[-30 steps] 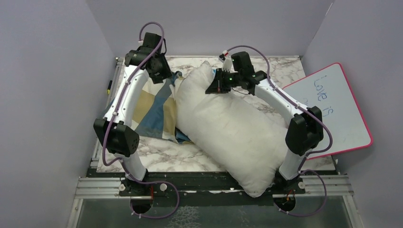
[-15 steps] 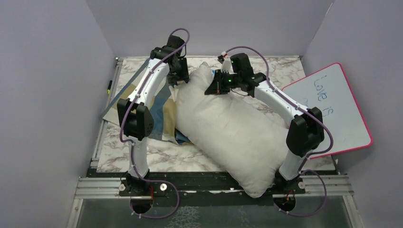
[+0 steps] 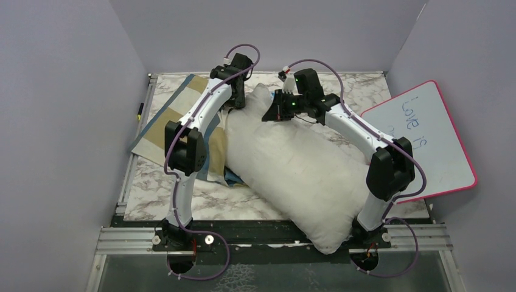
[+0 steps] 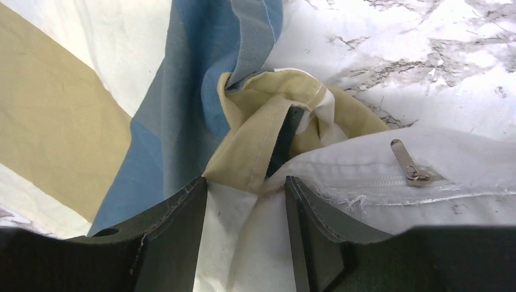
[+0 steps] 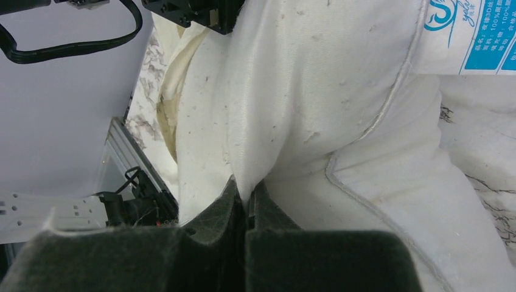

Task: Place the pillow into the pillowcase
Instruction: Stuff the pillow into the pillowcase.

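Lavender walls box the marble counter [image 3: 201, 201] on three sides, so you have little room to the left or behind.

- Pillow [image 3: 292, 164]: lies diagonally mid-counter, near corner hanging over the near edge.
- Pillowcase [image 3: 159, 125]: flat to its left, mouth bunched against the pillow's far corner.
- Whiteboard [image 3: 426, 140]: propped at the right, well apart from both hands.
- Left hand [image 4: 243, 231]: came down, with a small shift sideways, over the last second. It is now released, jaws straddling the tan hem [image 4: 261, 146] without pinching it. Your mouth-opening grasp probably comes next.
- Right hand [image 5: 246, 210]: still clenched on a fold of pillow fabric.
- Zipper pull [image 4: 406, 163]: near the hem, so mind it.
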Controlling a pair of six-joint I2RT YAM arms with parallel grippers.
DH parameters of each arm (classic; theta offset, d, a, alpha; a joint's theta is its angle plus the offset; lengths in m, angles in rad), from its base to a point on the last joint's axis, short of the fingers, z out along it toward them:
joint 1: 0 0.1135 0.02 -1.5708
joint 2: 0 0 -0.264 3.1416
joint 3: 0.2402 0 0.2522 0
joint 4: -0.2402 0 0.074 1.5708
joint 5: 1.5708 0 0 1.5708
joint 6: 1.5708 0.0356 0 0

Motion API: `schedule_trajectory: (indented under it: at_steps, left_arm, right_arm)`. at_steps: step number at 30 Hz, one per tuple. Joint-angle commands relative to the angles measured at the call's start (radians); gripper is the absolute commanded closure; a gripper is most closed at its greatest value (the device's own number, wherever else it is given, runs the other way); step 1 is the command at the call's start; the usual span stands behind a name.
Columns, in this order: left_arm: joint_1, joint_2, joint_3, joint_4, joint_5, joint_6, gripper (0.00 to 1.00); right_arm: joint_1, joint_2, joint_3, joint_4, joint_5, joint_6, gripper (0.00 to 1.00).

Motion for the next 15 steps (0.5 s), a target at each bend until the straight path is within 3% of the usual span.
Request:
schedule_trajectory:
  at_steps: [1, 9, 11, 15]
  left_arm:
    - [-0.002, 0.033, -0.024, 0.009, -0.118, 0.025, 0.47]
    - [-0.002, 0.143, 0.029, 0.006, -0.199, 0.033, 0.4]
    - [-0.001, 0.155, 0.046, 0.007, -0.208, 0.027, 0.53]
    - [-0.002, 0.157, 0.086, 0.009, -0.197, 0.027, 0.94]
  right_arm:
    - [0.028, -0.028, -0.011, -0.062, -0.052, -0.005, 1.0]
    - [0.028, -0.013, -0.011, -0.062, -0.059, -0.012, 1.0]
    - [0.028, -0.011, -0.015, -0.062, -0.062, -0.013, 1.0]
    - [0.027, -0.004, -0.016, -0.061, -0.063, -0.022, 1.0]
